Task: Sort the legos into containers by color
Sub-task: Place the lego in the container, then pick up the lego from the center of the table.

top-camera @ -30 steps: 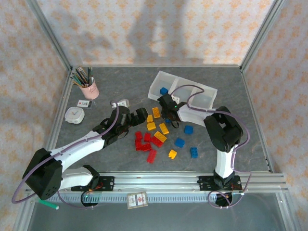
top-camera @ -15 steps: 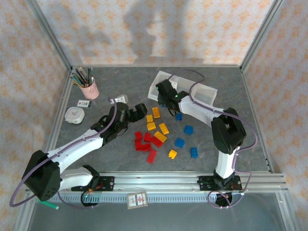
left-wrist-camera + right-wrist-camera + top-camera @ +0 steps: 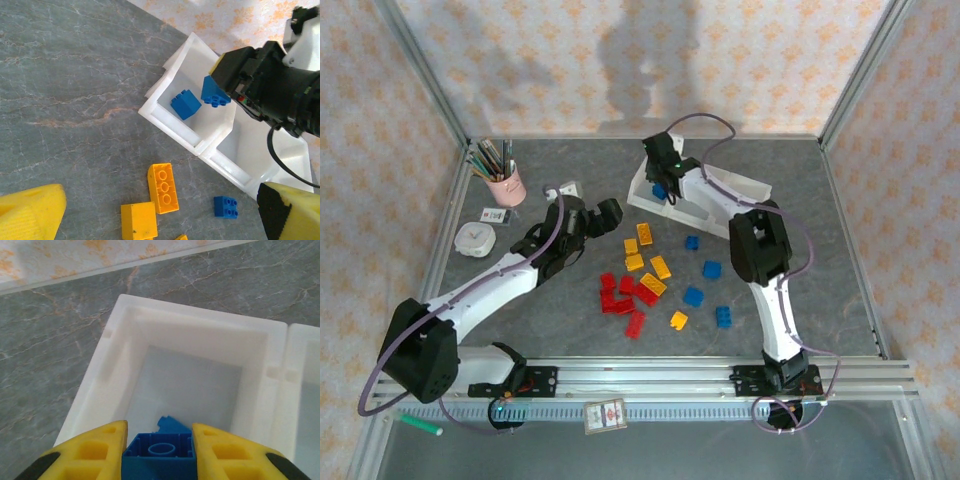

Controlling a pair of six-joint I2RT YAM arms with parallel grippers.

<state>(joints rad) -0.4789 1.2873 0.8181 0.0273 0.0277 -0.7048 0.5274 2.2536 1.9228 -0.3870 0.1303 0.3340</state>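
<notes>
My right gripper (image 3: 159,452) is shut on a blue lego (image 3: 159,460) and holds it over the left end compartment of the white tray (image 3: 112,370). A second blue lego (image 3: 186,104) lies inside that compartment, below the held one (image 3: 216,94). From above, the right gripper (image 3: 663,178) hovers at the tray's (image 3: 752,186) left end. My left gripper (image 3: 606,214) is open above the table, left of the loose pile. Its yellow fingers (image 3: 30,210) frame two yellow-orange legos (image 3: 162,187) and a blue one (image 3: 225,206). Red legos (image 3: 620,295), yellow ones (image 3: 646,262) and blue ones (image 3: 693,295) lie scattered mid-table.
A pink pencil cup (image 3: 504,183) stands at the back left. Near it are a round white object (image 3: 475,240), a small card (image 3: 496,215) and a small white box (image 3: 567,190). Metal frame posts and patterned walls enclose the table.
My right gripper has carried the blue lego from beside the pile back and up over the tray's left compartment. The left arm has swung slightly toward the back.
</notes>
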